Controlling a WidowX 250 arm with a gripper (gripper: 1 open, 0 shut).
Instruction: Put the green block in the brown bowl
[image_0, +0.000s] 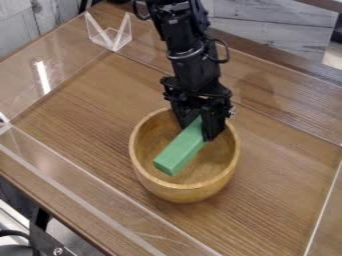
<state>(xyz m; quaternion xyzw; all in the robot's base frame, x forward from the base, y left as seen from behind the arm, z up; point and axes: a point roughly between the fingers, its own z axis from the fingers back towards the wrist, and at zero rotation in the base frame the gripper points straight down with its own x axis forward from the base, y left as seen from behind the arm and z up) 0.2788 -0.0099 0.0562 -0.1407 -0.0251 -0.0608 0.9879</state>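
One claw (205, 124) pinches green block (181, 151) inside brown bowl (147, 172) on wood-grain table (94, 100).

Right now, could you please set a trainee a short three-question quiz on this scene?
1. True or false: the green block lies flat on the table outside the bowl.
2. The gripper is: A) open above the block, B) shut on the block's upper end, C) out of view.
3. Fill in: the block's lower end rests inside the ____.

Key: 1 false; 2 B; 3 bowl.
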